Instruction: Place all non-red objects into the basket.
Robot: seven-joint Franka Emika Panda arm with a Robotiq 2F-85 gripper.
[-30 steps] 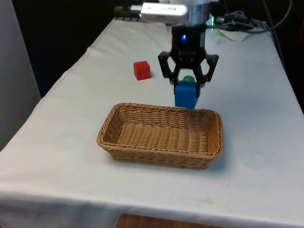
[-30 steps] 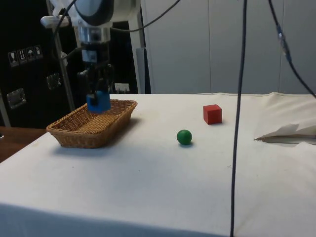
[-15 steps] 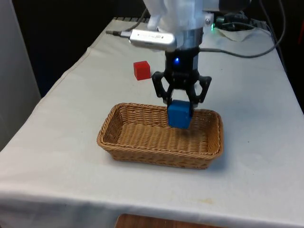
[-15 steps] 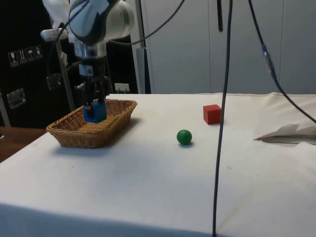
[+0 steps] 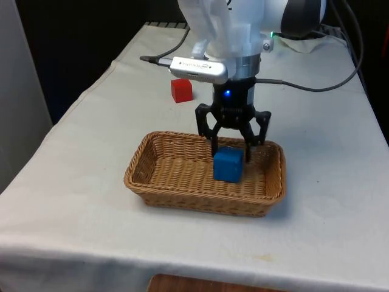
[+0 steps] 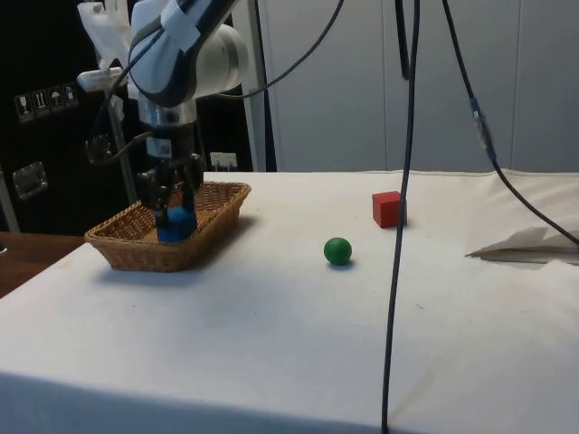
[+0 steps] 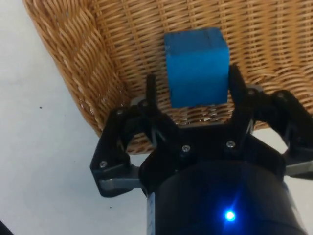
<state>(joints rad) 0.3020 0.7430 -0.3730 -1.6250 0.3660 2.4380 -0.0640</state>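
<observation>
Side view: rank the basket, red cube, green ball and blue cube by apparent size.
1. Basket, clearly largest.
2. Red cube.
3. Green ball, somewhat smaller than the red cube.
Blue cube: partly hidden by the basket wall and the gripper, so it cannot be ranked fairly against the red cube.

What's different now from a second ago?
The gripper carried the blue cube from the basket's far rim over the basket and lowered it inside; the cube is still in its grip. The green ball and red cube stayed put on the table.
</observation>
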